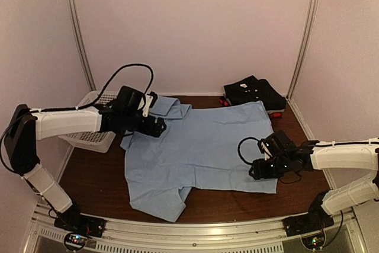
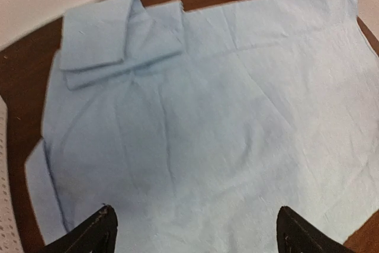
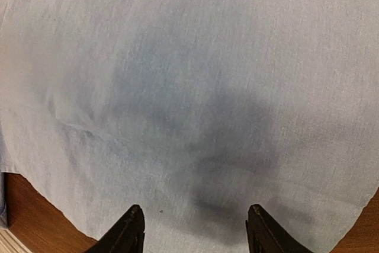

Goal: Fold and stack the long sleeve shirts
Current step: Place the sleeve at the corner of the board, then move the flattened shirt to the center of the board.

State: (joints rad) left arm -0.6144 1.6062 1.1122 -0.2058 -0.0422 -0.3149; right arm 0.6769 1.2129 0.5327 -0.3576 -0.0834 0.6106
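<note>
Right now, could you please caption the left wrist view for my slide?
Open left gripper above the spread light blue shirt, one sleeve folded over at its far edge.

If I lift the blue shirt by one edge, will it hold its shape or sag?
Likely floppy: the blue shirt lies flat with soft creases, its sleeve folded over. Probably light: the cloth looks thin. Pushed, it may bunch rather than slide on the table.
</note>
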